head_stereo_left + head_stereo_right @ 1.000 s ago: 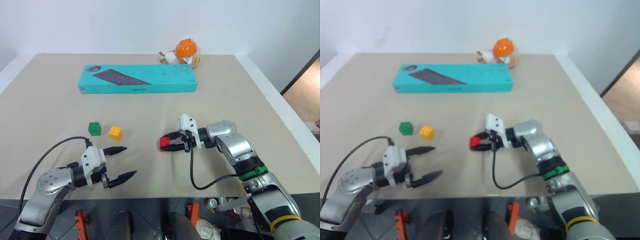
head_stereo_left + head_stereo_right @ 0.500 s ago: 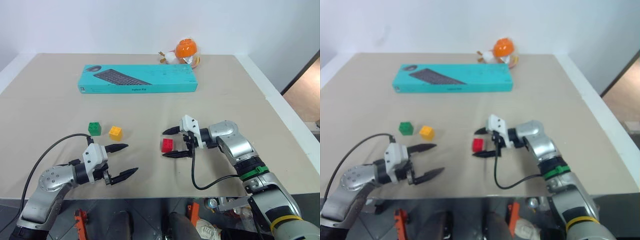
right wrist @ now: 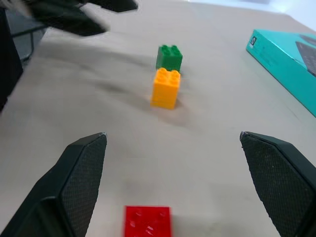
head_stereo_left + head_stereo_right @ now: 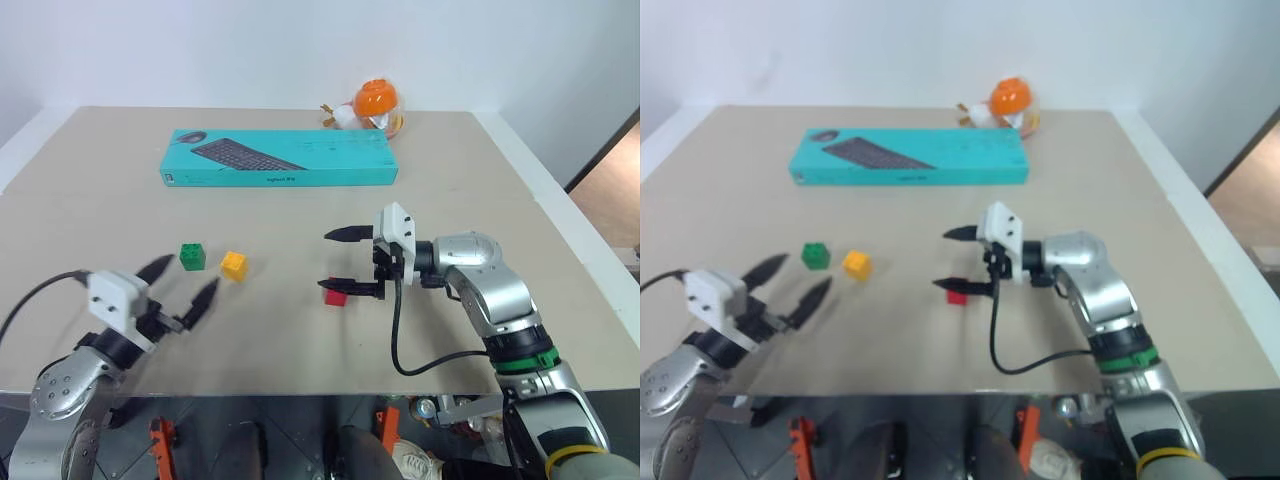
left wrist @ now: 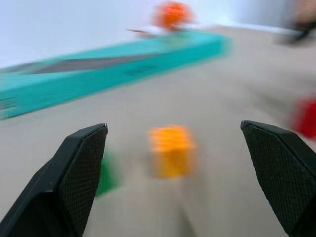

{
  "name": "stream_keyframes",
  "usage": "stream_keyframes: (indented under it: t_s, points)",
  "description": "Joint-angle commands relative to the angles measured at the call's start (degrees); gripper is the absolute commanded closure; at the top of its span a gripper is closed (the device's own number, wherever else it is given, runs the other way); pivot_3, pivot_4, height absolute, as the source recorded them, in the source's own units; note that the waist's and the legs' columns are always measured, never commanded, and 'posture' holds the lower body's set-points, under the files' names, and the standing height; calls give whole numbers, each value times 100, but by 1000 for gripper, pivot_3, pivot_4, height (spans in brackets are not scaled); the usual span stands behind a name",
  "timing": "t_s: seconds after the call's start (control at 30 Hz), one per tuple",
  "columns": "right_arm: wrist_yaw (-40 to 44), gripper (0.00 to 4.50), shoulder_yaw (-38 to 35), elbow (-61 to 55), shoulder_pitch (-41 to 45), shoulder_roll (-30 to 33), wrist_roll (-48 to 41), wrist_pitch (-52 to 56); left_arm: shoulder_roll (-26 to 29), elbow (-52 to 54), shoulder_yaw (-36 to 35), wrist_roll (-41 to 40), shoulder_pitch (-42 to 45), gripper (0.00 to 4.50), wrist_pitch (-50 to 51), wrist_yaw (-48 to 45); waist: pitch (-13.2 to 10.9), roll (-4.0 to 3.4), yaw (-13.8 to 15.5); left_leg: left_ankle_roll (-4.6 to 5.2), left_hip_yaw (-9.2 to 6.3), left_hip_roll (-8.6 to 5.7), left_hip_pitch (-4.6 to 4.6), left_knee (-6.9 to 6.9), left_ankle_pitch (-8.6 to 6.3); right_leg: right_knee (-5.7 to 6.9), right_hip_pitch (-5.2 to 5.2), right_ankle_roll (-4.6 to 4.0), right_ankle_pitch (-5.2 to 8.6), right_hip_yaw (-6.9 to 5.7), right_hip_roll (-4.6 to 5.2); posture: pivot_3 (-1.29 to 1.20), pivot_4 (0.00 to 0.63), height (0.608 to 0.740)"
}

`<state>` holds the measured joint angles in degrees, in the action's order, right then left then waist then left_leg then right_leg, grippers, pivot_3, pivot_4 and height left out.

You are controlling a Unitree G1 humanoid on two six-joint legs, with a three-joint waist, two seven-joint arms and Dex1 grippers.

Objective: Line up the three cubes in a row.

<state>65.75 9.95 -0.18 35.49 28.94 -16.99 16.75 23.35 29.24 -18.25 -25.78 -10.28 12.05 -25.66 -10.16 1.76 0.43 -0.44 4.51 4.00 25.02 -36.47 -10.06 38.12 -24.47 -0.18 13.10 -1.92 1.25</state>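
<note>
Left end effector [image 4: 180, 285] near the counter [image 4: 500, 200] front edge, fingers apart, blurred, holding nothing. Right end effector [image 4: 338, 263] fingers apart, raised above red cube [image 4: 336, 296], lower finger partly hiding it; cube sits free on counter. Yellow cube [image 4: 233, 265] and green cube [image 4: 191, 256] close together, left of red. Further back teal box [image 4: 280, 157], then orange toy [image 4: 370, 102] at far edge.
</note>
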Motion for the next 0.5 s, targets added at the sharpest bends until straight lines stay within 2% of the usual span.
stream_keyframes:
  t_s: [0.03, 0.2, 0.33, 0.5]
  points:
    - [-104, 29, -130, -540, -94, -6, -236, 163, -168, 4, -289, 288, 268, 0, 150, 817, 0, 0, 1, 1, -1, -10, -1, -1, 1, 0, 2, 1, -2, -4, -1, 0, 150, 740]
    - [-165, 29, -10, -606, -134, -81, -204, 162, -337, -509, -178, 609, 634, 0, 326, 1315, 4, 6, -1, 5, 4, -13, -4, -7, 4, 0, 5, 0, -7, -6, -2, 0, 150, 740]
    - [-217, 29, 31, -567, -76, -97, -146, 106, -456, -803, -231, 514, 906, 0, 681, 1550, 4, 8, 1, 4, 6, -13, -1, -7, 4, -1, 3, 6, -10, -7, -2, 0, 150, 740]
    - [-272, 29, -1, -527, -81, -16, -71, 0, -462, -1157, -16, 513, 1123, 0, 765, 1342, 4, 9, 1, 4, 2, -13, 1, -5, 3, -1, 2, 5, -8, -10, -5, 0, 150, 740]
